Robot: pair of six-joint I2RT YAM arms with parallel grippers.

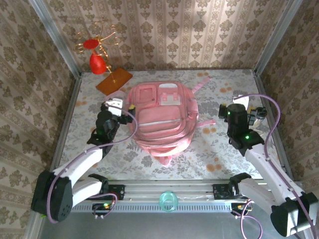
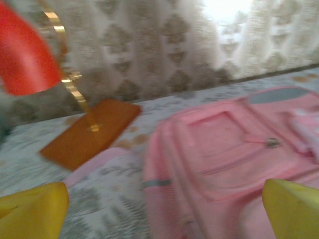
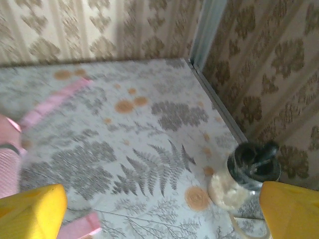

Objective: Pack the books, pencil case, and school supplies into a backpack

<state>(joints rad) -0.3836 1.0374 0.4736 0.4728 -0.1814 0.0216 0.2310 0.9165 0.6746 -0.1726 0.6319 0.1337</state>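
1. Far left, at the back: an orange-brown board (image 1: 113, 80) carries a gold wire stand (image 1: 97, 37) hung with red ornaments (image 1: 96, 62). It sits near the bag's rear left corner. It is no part of my packing and narrows the room behind my left arm.
2. My left gripper (image 1: 119, 106) hovers at the backpack's upper left edge. Its yellow fingers (image 2: 35, 211) are spread wide with nothing between them.
3. Centre: the pink backpack (image 1: 162, 119) lies flat on the fern-patterned table (image 1: 219, 149), front side up, with a pink strap (image 1: 202, 84) trailing off to the right. The front pockets look zipped. I cannot tell what it already holds, so I judge the packing is either nearly done or the bag has yet to be opened.
4. My right gripper (image 1: 251, 108) is well apart from the bag and faces the rear right corner. Its fingers (image 3: 286, 209) are parted and empty.
5. Far right: a small clear jar with a dark cap (image 3: 249, 174) stands by the wall, just beside my right fingers. I judge that a careless swing there could knock it over.
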